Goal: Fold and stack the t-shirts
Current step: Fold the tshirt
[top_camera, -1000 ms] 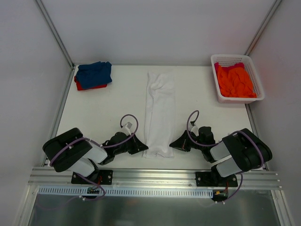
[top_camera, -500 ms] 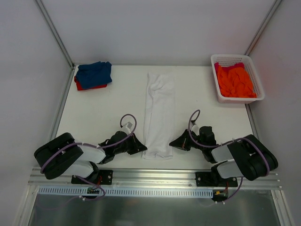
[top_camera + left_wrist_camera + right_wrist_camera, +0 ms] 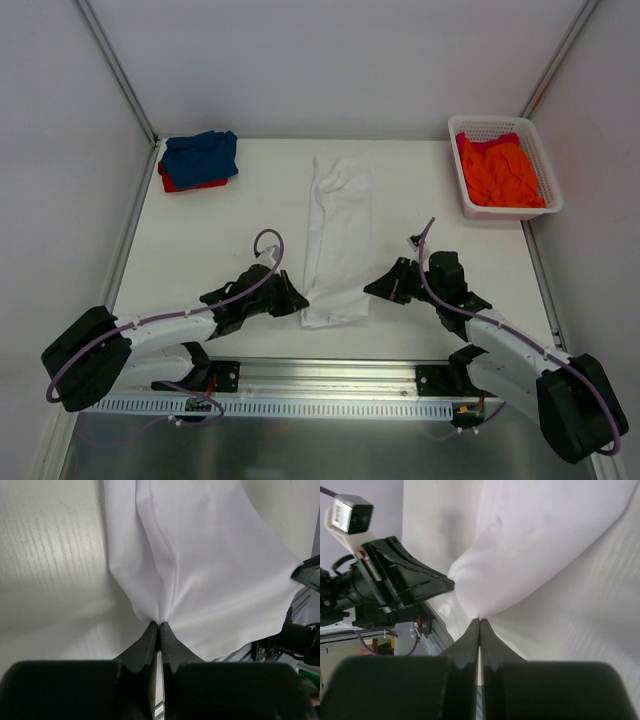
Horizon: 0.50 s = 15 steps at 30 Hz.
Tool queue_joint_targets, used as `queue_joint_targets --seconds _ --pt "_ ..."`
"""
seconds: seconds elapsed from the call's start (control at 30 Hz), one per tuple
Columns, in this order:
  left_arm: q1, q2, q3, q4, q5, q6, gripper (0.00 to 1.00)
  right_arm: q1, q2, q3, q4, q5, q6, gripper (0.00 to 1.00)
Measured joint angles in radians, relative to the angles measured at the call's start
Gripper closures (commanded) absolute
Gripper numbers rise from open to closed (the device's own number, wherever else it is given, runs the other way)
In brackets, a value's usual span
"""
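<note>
The white t-shirt (image 3: 338, 230) lies as a long narrow strip down the middle of the table. My left gripper (image 3: 300, 300) is shut on its near left corner, and the pinched cloth (image 3: 200, 570) fans out from the tips (image 3: 160, 625). My right gripper (image 3: 372, 288) is shut on its near right corner, cloth (image 3: 545, 545) bunched at the tips (image 3: 480, 620). The near end is lifted a little off the table. A folded blue t-shirt (image 3: 202, 155) lies on a red one (image 3: 185, 184) at the far left. The orange t-shirt (image 3: 500, 172) fills the basket.
The white lattice basket (image 3: 537, 150) stands at the far right corner, with a bit of red cloth (image 3: 480, 141) at its back. The metal rail (image 3: 330, 375) runs along the near table edge. Frame posts rise at the two far corners.
Both arms have lifted their grippers. The shirt's near end has moved up the table with them and now sits shorter and raised.
</note>
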Motion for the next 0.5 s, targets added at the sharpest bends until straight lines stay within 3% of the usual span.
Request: queue_joint_targets --seconds 0.5 --pt "0.018 0.115 0.188 -0.101 -0.029 0.1 1.0 -0.001 0.113 0.104 -0.119 0.038 -0.076 1.0"
